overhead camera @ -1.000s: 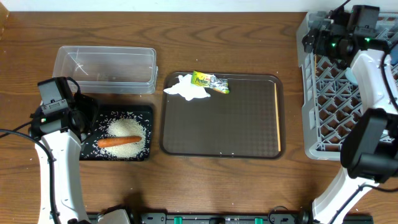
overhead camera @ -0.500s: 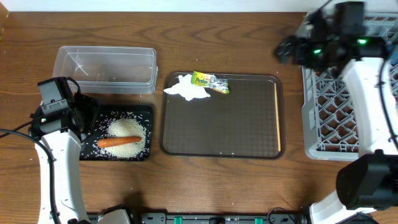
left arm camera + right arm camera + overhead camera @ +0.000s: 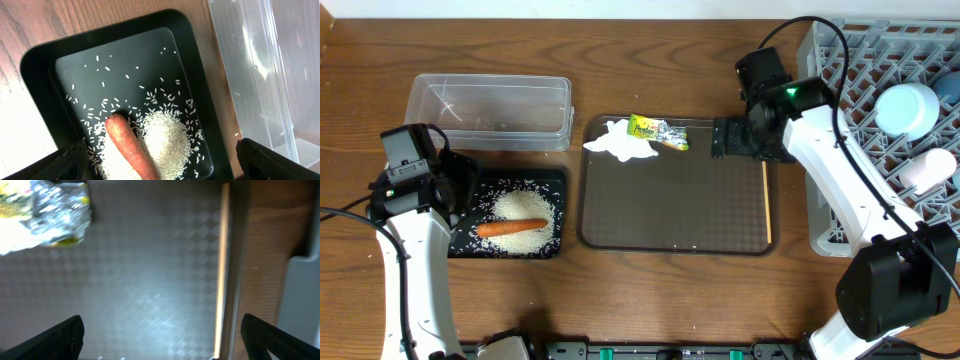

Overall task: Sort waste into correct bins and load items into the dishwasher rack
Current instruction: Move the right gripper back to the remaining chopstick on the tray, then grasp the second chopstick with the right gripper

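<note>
Snack wrapper: Not sorted yet. It lies near the 11 o'clock corner of the brown tray, touching the tissue.
Tissue: Not sorted yet. It sits at 9 o'clock from the wrapper, on the tray's rim.
Rice and carrot: Done, I think. Both lie in the black tray at 9 o'clock on the table.
Clear tub: It looks empty, at 12 o'clock from the black tray.
Cups: The light-blue cup and the white cup are in the rack at 3 o'clock.
Chopsticks: A thin pale stick along the brown tray's 3 o'clock edge looks like them. You have yet to load them.
Blue bowl: You cannot tell.
Right gripper: Its fingers are apart and hold nothing. It hangs over the brown tray at 3 o'clock from the wrapper.
Left gripper: Its fingers are wide apart and hold nothing. It hangs over the black tray.
</note>
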You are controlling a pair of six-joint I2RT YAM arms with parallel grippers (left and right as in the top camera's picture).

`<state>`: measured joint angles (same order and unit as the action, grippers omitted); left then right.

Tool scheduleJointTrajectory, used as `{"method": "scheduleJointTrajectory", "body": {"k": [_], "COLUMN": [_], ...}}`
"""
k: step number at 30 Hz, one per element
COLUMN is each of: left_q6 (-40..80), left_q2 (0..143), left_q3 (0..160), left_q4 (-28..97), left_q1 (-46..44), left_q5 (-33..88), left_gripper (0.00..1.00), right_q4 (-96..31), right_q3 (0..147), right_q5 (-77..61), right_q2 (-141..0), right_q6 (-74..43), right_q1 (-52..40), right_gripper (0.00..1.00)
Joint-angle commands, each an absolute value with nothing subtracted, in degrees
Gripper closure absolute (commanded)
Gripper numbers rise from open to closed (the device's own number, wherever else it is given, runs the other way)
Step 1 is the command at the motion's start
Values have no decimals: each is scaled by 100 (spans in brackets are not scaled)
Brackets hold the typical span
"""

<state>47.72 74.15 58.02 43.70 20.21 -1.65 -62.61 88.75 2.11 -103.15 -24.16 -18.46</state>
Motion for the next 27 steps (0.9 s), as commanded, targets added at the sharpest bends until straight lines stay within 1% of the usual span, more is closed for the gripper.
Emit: {"method": "scheduleJointTrajectory", "body": {"k": [1, 3, 7, 23, 27], "left_q6": [4696, 4696, 4698, 4696, 4696], "left_q2": [7422, 7422, 7422, 7422, 7422], "left_q3": [5894, 5894, 5894, 5894, 5894], "left_q4": [4407, 4407, 4407, 4407, 4407], "left_q1": [2045, 2045, 2045, 2045, 2045], "left_q5": [-193, -193, -193, -193, -193], "left_gripper": [2, 2, 2, 2, 2], "right_q4": [-6134, -5957, -5489, -4016, -3730], "right_q3": [8842, 8759, 8431, 7052, 6766], "right_q5": [954, 869, 198, 167, 438], "right_q2": [-10357, -10401, -10525, -10643, -10643], "right_q6": [-2613, -2401, -1774, -1772, -1767], "right_q1": [-1811, -1715, -1590, -1575, -1570], "right_gripper": [1, 1, 1, 1, 1]}}
